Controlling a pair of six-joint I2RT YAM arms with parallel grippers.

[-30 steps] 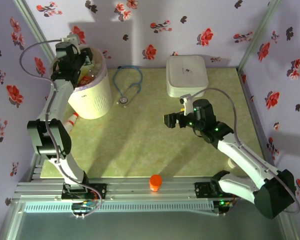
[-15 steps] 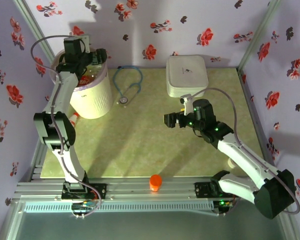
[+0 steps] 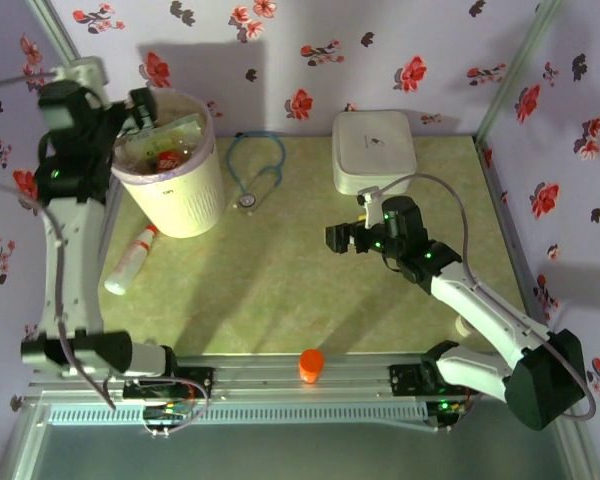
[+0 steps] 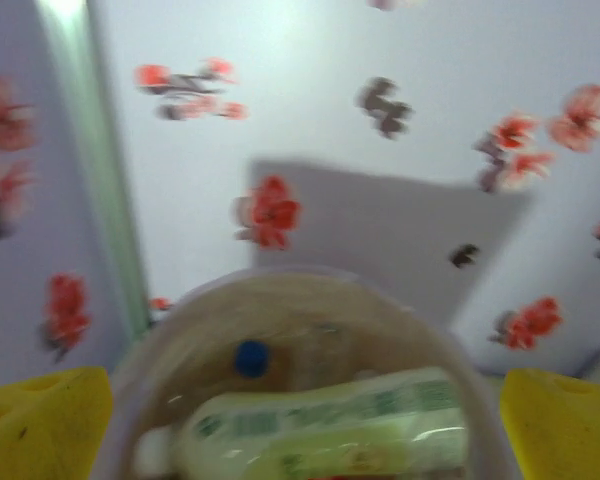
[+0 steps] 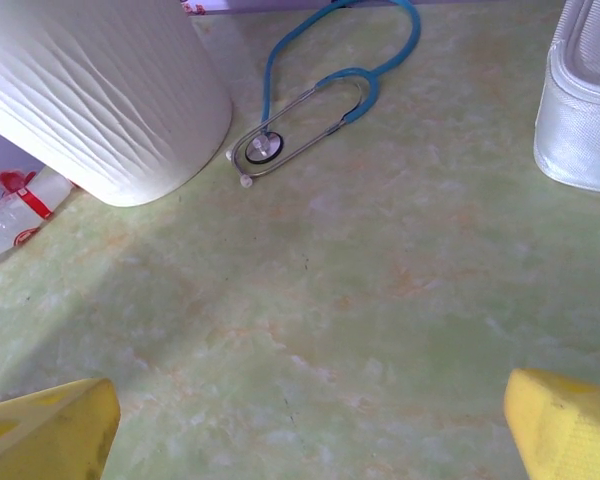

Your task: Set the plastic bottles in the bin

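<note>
left gripper (image 4: pixel 300 420) and right gripper (image 5: pixel 310 420) wide open, empty; small clear red-labelled plastic bottle (image 3: pixel 130 262) left of the bin, likely light, slippery, so grip mid-body

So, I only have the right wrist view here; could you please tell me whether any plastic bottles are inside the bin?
Observer: Yes, the left wrist view looks into the bin and shows a bottle with a green-printed label lying across the top.
Operator: Thanks. Where is the left gripper?
Observer: The left gripper hangs open and empty beside the bin's far-left rim.
Operator: Is the bottle I glimpse behind the bin the only one outside it?
Observer: In the top view, yes: that red-capped bottle lies alone on the mat left of the bin, cap toward it.
</note>
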